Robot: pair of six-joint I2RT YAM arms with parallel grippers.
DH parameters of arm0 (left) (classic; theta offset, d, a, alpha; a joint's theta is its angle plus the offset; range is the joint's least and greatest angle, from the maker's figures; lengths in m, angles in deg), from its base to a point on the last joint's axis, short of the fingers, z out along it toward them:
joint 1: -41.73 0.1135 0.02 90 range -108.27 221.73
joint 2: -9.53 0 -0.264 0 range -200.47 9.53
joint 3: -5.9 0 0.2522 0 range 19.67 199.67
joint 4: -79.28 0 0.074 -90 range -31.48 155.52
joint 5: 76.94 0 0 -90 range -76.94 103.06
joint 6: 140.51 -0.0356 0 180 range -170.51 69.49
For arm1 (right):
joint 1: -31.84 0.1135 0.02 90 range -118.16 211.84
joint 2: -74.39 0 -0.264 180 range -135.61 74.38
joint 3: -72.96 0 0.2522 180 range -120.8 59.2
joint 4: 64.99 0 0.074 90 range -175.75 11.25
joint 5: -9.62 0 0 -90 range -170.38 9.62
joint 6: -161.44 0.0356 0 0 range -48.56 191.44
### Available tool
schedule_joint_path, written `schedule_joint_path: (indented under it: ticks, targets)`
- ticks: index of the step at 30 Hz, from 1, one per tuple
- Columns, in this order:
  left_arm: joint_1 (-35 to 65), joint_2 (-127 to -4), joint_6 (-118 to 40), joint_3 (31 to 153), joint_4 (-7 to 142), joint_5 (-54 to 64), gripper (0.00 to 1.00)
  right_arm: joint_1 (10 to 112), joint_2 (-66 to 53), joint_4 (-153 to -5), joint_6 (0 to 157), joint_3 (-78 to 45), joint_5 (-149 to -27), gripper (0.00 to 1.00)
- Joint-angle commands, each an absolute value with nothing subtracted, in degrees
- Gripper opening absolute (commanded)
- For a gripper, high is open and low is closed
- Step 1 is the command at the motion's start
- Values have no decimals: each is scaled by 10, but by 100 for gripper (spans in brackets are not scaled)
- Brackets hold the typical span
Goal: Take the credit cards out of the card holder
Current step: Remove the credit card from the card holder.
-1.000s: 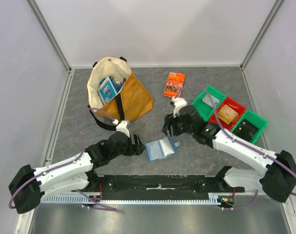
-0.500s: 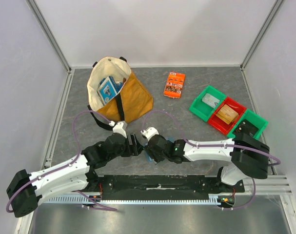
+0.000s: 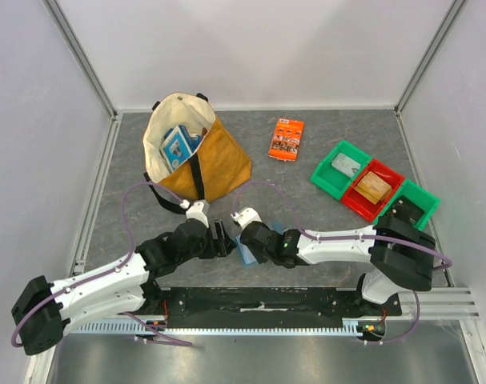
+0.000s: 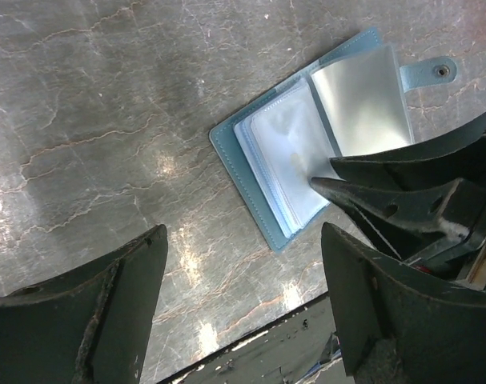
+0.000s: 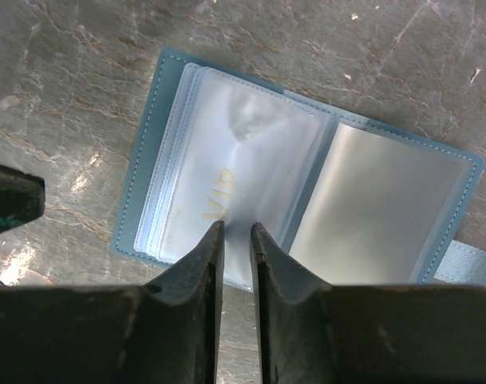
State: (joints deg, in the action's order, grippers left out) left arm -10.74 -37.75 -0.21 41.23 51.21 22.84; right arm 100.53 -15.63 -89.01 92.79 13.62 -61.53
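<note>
The card holder [image 5: 379,208] lies open and flat at the table's 6 o'clock, sleeves facing up, which leaves their mouths reachable. The right gripper [image 5: 236,232] stands at its near edge, fingers almost pressed together over the left sleeve stack. A credit card [image 5: 214,200] lettered VIP shows through there; whether the fingers nip anything I cannot tell. The left gripper [image 4: 244,236] hovers spread wide at the holder's 9 o'clock, probably placed to pin it down.

At 2 o'clock a green bin [image 3: 327,178] holds a flat grey piece and a red bin [image 3: 356,197] a tan one. The tote bag [image 3: 222,164] at 11 o'clock holds a blue-and-white box [image 3: 177,144].
</note>
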Motion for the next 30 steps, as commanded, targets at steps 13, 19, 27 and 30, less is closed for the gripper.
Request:
schedule_joint_path:
  ticks: [13,19,27,30]
  targets:
    - [-106,-500,39,448,695,134,77,844,-96,-741,953,253,-843,10]
    - [-106,-574,56,469,763,134,76,803,-107,-679,966,288,-929,10]
    - [-105,-673,99,495,800,169,69,761,-121,-627,981,313,-996,9]
    - [-105,-699,100,502,809,161,68,754,-120,-620,982,320,-1006,9]
